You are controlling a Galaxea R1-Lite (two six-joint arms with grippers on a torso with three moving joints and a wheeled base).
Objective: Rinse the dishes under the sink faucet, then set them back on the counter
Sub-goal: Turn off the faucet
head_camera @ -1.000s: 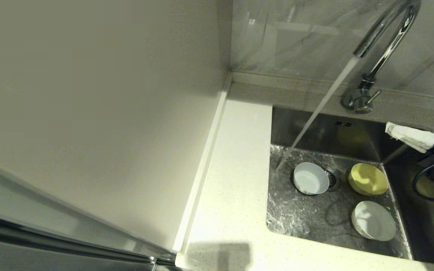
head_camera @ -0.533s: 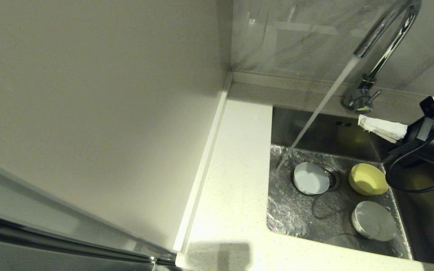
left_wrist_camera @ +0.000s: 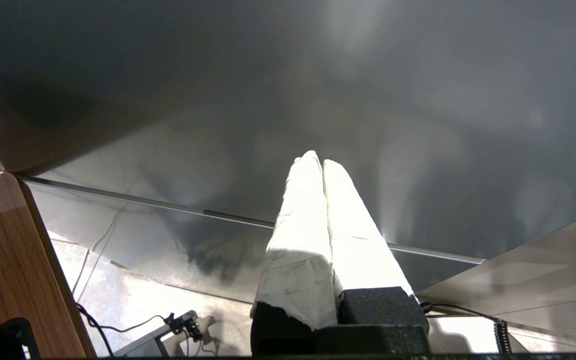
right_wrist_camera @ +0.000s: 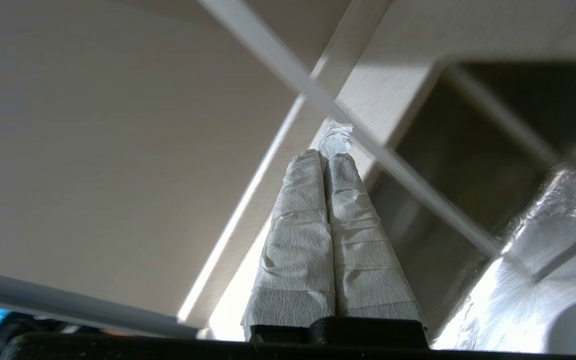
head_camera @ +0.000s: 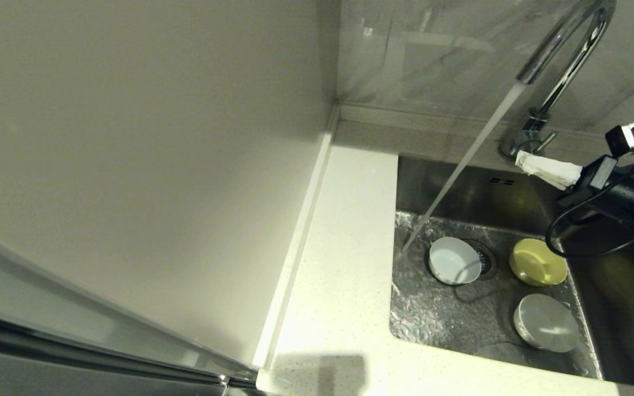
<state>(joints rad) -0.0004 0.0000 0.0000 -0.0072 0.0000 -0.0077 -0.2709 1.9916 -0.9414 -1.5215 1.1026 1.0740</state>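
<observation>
On the far left of the head view stands a plain pale wall panel [head_camera: 130, 165], and beside it runs the white, finely speckled stone tabletop [head_camera: 339, 264] with its low raised back edge. No dish sits on it. Next comes the rectangular stainless steel sink [head_camera: 438, 313], its floor wet and glittering. A stream of water [head_camera: 460, 165] slants down from the tall shiny chrome gooseneck faucet [head_camera: 564, 60] and strikes the basin floor near the left wall, just beside the small pale bluish-white round bowl [head_camera: 452, 261]. That bowl lies partly over the round drain strainer [head_camera: 485, 258]. Right of it sits the small yellow round bowl [head_camera: 537, 263], close to the right wall, and nearer to me than that one rests the third small round bowl [head_camera: 545, 323], which looks grey in shadow. All three bowls lie apart from each other on the sink floor.

My right gripper [head_camera: 522, 160] hangs above the sink's back right corner, right by the faucet's base, its white-wrapped fingers [right_wrist_camera: 313, 240] pressed together and holding nothing. My left gripper [left_wrist_camera: 320, 165] is parked away from the sink, its white-wrapped fingers [left_wrist_camera: 303, 235] together as well, with nothing between them.
</observation>
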